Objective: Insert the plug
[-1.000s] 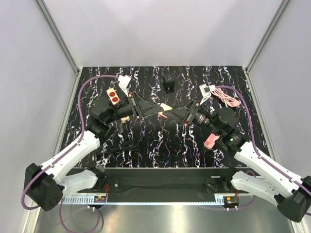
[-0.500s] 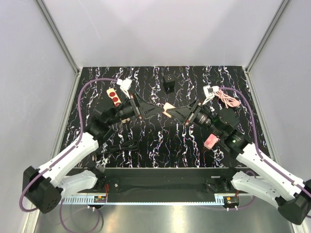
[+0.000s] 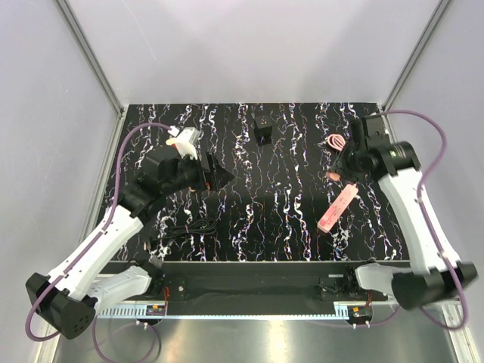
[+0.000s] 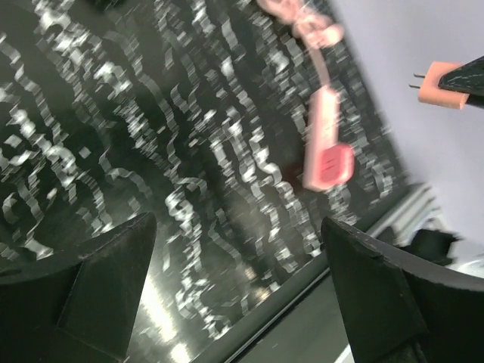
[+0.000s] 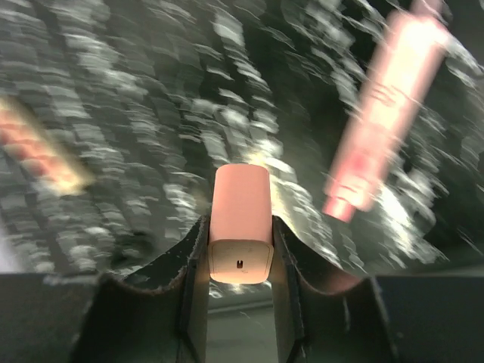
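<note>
Right wrist view is motion-blurred, but the grip reads fine: right gripper (image 5: pixel 240 253) is clamped on the peach plug (image 5: pixel 240 219), one finger per side, with the plug body running out past the tips. The pink power strip (image 5: pixel 386 113) is a smear at upper right. A beige-and-red smear (image 5: pixel 41 147) at the left edge is a second power strip.

Top view: the plug (image 3: pixel 331 176) is only a peach speck at the right gripper (image 3: pixel 339 171), held just beyond the far end of the pink power strip (image 3: pixel 338 207), which lies flat on the table (image 3: pixel 287 219). The fingers are hard to separate from the dark wrist there.

Left wrist view shows the same plug (image 4: pixel 437 83) at top right with two prongs showing. It is pinched by a dark fingertip (image 4: pixel 469 76) that the frame edge cuts off.

Left gripper (image 4: pixel 242 302) (image 3: pixel 218 175) has its jaws spread wide with nothing between them.

Count:
- two arms
- one plug
- two power strips
- one coiled pink cord (image 3: pixel 335 141)
- one black cable (image 3: pixel 185 227)
- one small black block (image 3: pixel 262 132)
- one white piece (image 3: pixel 186 138) at the left wrist, partly covered by the arm
</note>
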Robot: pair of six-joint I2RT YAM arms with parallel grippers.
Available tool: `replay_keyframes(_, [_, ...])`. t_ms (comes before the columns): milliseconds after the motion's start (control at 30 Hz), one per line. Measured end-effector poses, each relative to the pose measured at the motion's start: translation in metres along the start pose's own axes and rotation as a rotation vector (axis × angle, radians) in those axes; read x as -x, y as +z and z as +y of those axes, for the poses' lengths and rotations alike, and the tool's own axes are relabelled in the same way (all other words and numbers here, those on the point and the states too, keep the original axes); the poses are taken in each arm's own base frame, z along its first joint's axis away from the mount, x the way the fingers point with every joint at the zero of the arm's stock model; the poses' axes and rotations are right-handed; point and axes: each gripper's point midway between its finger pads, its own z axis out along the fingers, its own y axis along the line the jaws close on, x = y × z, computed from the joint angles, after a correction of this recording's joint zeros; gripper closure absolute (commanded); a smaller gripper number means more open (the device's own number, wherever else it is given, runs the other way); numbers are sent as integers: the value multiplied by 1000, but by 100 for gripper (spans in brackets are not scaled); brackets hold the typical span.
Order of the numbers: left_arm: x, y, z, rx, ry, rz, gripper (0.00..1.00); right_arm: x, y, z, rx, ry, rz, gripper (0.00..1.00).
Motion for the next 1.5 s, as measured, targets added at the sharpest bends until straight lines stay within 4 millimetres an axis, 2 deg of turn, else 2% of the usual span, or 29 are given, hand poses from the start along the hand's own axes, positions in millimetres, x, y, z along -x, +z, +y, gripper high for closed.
replay_keyframes(167, [-29,2,23,63,35,77,4,-20,54,-73,-312,39,241,100])
replay_keyframes(300, [-46,4,35,84,59,121,4,-24,73,-124,-427,98,364,100])
replay_keyframes(400, [-55,5,40,89,68,146,4,-28,80,-144,-425,141,436,100])
replay_keyframes(633, [-60,4,38,68,77,165,3,-38,115,-144,-382,138,574,100])
replay_keyframes(900, [-60,4,38,62,89,168,2,-24,148,-143,-368,121,588,100])
replay_keyframes(1067, [-60,4,38,62,92,169,1,-23,157,-143,-360,120,594,100])
replay_keyframes(1367, [-61,4,38,60,91,172,1,-42,160,-152,-376,119,638,100])
replay_keyframes(1500, [-62,5,39,61,90,176,1,-41,163,-153,-367,104,631,100])
